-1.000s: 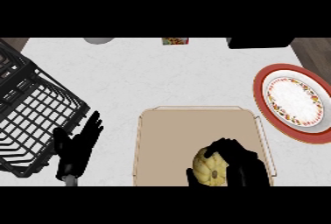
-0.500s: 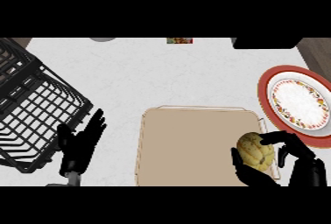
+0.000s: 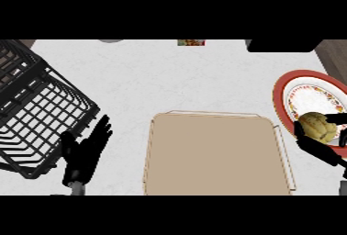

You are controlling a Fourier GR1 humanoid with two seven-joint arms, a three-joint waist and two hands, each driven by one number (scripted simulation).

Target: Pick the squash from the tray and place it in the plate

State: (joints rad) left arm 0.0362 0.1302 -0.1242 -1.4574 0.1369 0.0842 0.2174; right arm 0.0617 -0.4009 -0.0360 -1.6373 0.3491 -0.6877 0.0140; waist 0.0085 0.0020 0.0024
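Currently, a white tabletop [image 3: 203,78] is seen. A black wire basket [image 3: 34,110] sits at 9 o'clock, a tan tray [image 3: 213,156] at 6 o'clock, a red-rimmed plate [image 3: 305,94] at 3 o'clock. The squash [image 3: 318,127] is grasped by the right hand [image 3: 318,149] over the plate's lower rim. The left hand [image 3: 85,149] is held unclenched, fingers straight, at 8 o'clock.

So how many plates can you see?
1: a round white plate with a red rim at the counter's right edge. The black right hand holds the yellow squash over it. More may sit out of view.
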